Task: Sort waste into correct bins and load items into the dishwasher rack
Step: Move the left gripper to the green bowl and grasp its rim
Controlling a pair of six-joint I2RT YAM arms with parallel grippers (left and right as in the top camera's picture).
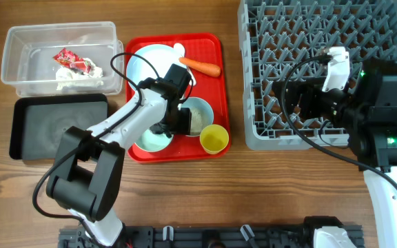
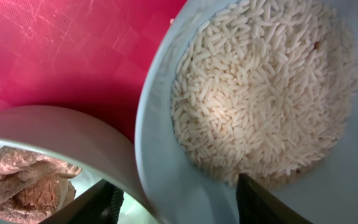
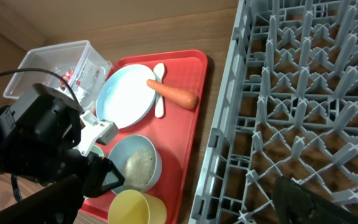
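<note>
Pale blue round bowl [image 2: 160, 155] of white rice grains [image 2: 260, 93], on flat red tray [image 2: 61, 56] beside light green bowl [image 2: 61, 121]. Left gripper [image 2: 174, 196] straddles its rim, jaws part-spread; clamping cannot be told. Right gripper [image 3: 176, 193] spread wide, empty, above grey pegged plastic rack [image 3: 303, 93].

surface: wooden table [image 1: 185, 200] | colour: brown | grain: visible | light: even

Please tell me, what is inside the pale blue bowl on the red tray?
The bowl holds a heap of white rice. The rice covers the bottom of the bowl, so anything lying under the grains cannot be seen.
</note>
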